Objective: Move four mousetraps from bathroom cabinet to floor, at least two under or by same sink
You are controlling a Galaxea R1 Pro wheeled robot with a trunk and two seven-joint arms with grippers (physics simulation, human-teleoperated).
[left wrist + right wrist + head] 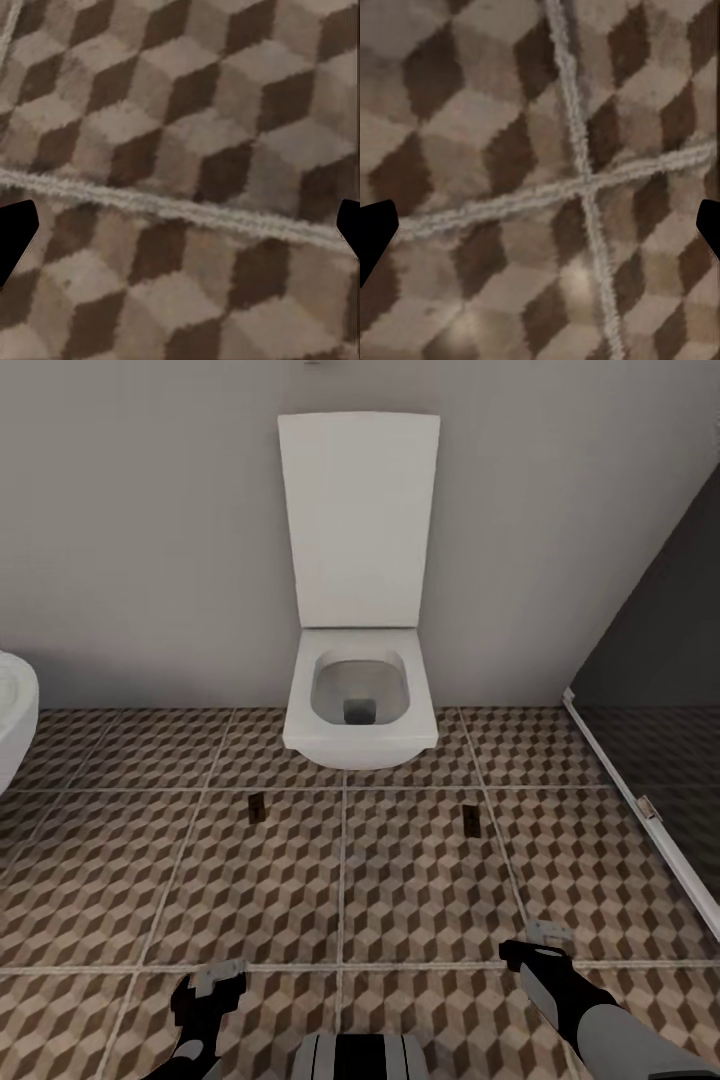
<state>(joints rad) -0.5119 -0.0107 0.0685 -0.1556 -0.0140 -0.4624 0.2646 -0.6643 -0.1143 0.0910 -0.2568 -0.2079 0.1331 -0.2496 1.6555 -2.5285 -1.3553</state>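
toilet [358, 690] dead ahead | two mousetraps [257, 807] flat on bathroom floor [420, 880], one on each side just in front of the bowl, well apart | left gripper [215, 988] and right gripper [540, 950] both spread, empty, low over tiles | risk — sink only partly in view at far left; traps left by toilet wouldn't count as beside sink

Two small floor items [257, 807], possibly mousetraps, too small to tell.
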